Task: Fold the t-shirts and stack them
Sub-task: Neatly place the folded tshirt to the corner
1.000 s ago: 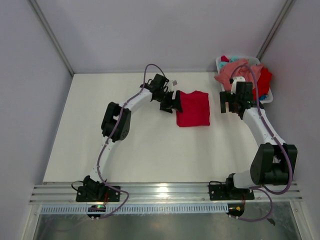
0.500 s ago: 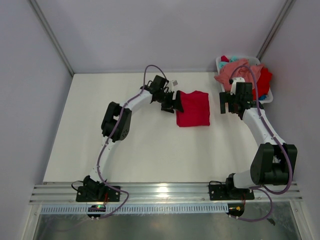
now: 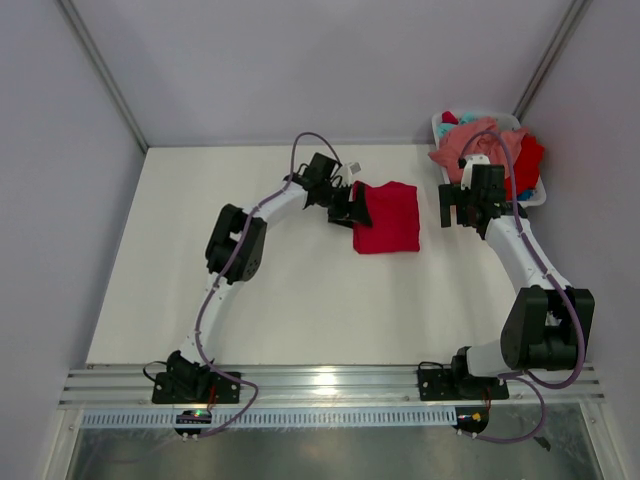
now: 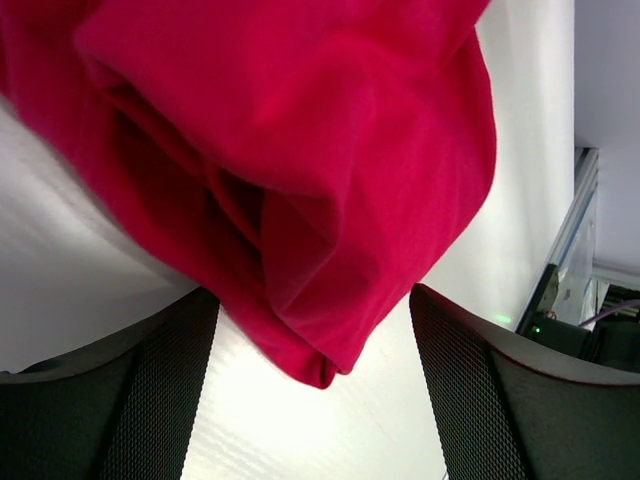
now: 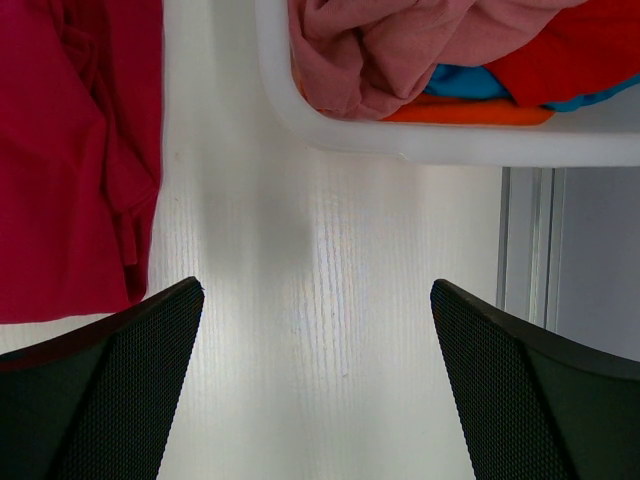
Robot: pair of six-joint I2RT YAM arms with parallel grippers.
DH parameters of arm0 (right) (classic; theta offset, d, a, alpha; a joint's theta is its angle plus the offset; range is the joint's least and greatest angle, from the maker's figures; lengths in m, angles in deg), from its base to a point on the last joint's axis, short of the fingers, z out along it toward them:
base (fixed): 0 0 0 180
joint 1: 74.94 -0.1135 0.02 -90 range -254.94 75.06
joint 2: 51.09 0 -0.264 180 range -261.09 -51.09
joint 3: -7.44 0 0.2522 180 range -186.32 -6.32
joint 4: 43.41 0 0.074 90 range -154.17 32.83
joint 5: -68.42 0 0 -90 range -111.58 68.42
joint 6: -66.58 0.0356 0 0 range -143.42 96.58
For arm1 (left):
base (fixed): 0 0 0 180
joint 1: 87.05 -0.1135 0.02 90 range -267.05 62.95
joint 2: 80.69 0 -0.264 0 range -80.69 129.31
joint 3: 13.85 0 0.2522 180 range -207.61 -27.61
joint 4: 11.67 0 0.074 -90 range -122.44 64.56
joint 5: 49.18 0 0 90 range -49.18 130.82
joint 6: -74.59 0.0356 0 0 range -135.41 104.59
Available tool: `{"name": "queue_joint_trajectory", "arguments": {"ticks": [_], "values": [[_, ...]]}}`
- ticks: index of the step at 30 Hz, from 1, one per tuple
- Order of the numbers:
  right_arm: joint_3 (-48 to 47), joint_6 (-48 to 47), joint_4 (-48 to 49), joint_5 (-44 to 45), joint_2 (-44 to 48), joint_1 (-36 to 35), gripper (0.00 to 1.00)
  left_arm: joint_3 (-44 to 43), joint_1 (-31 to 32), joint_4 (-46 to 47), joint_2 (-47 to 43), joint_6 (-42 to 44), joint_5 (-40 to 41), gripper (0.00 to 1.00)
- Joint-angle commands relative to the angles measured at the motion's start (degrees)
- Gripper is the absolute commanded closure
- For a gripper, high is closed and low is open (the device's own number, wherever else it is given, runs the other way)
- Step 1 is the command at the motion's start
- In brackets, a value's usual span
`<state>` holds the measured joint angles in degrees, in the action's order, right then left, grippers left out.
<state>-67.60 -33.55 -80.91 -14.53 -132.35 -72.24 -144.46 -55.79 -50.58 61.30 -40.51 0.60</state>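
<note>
Along the near edge of the counter [image 3: 300, 300] runs the metal rail [image 3: 330, 385] that carries both arm bases. Beyond it lies a wide bare stretch of white counter, open from the left edge to the right.

Past the middle of the counter and a little toward the right edge, a bright red t-shirt [image 3: 388, 218] lies folded into a neat rectangle, flat on the surface. The left arm [image 3: 270, 205] reaches in from the left, and the left jaws sit at the shirt's left edge near its far corner. They stand wide apart. The left wrist view shows a folded corner of the red cloth between them, unclamped, with bare counter showing on one side.

The right arm [image 3: 520, 245] holds the right jaws over the strip of bare counter between the shirt's right edge and the white basket [image 5: 420, 147]. These jaws are spread fully, with nothing between them.

The basket sits in the far right corner. Heaped in it are a salmon pink t-shirt [image 3: 462, 143], which spills over the left rim, a second red one [image 3: 528, 160] and a bit of teal cloth [image 5: 470, 82].
</note>
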Motion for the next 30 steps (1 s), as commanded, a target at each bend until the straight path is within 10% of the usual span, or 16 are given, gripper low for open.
{"name": "queue_joint_trajectory", "arguments": {"ticks": [1,11,23,26,30], "values": [[-0.51,1.08,1.51,-0.63,1.18,-0.15,0.01,-1.09,1.60,0.71,2.15,0.40,-4.24,0.21],[-0.42,0.99,1.42,-0.98,0.75,-0.15,0.01,-0.74,2.75,0.71,1.88,1.90,-6.09,0.21],[-0.42,1.08,1.25,-1.25,0.92,-0.15,0.01,-0.30,2.83,2.65,2.68,-0.12,-5.91,0.68],[-0.42,1.08,1.33,-1.51,1.10,-0.15,0.01,-0.39,2.84,1.95,2.50,-0.03,-3.11,0.96],[-0.51,1.08,1.16,-1.51,1.36,-0.15,0.01,-0.56,2.75,1.24,1.97,1.72,-0.56,1.00]]}}
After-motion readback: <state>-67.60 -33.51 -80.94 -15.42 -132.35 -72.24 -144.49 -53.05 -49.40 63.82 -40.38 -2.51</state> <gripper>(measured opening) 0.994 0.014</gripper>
